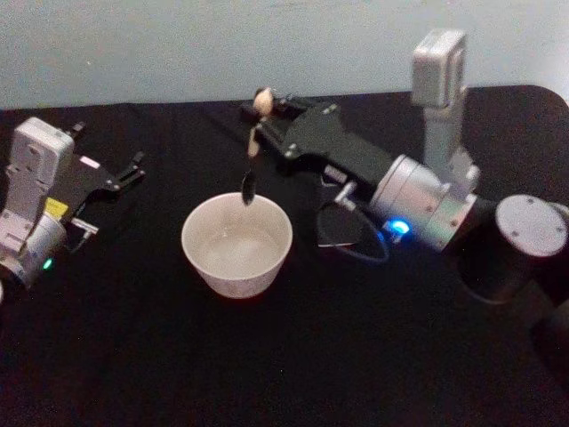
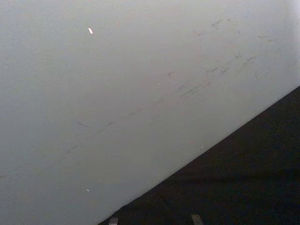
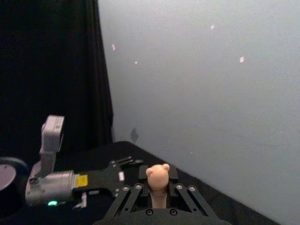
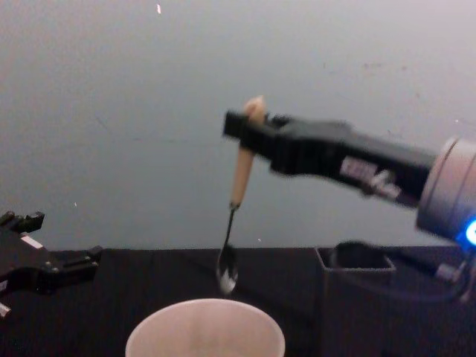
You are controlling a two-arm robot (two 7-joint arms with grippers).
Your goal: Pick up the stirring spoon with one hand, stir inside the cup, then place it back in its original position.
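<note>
My right gripper [image 1: 264,116] [image 4: 249,126] is shut on the cream-beige handle of the stirring spoon [image 4: 239,175], just below its knobby tip [image 3: 158,174]. The spoon [image 1: 252,147] hangs nearly upright, tilted slightly. Its small metal bowl [image 4: 227,277] sits just above the far rim of the cream-white cup [image 1: 236,245] [image 4: 204,331]. In the chest view the bowl is clear of the cup's rim. My left gripper [image 1: 139,167] [image 4: 63,239] rests parked at the left, open and holding nothing.
A dark grey square holder box [image 1: 342,227] [image 4: 357,260] stands right of the cup, under my right arm. Black cloth covers the table [image 1: 267,356]. A pale wall [image 4: 149,111] rises close behind its far edge.
</note>
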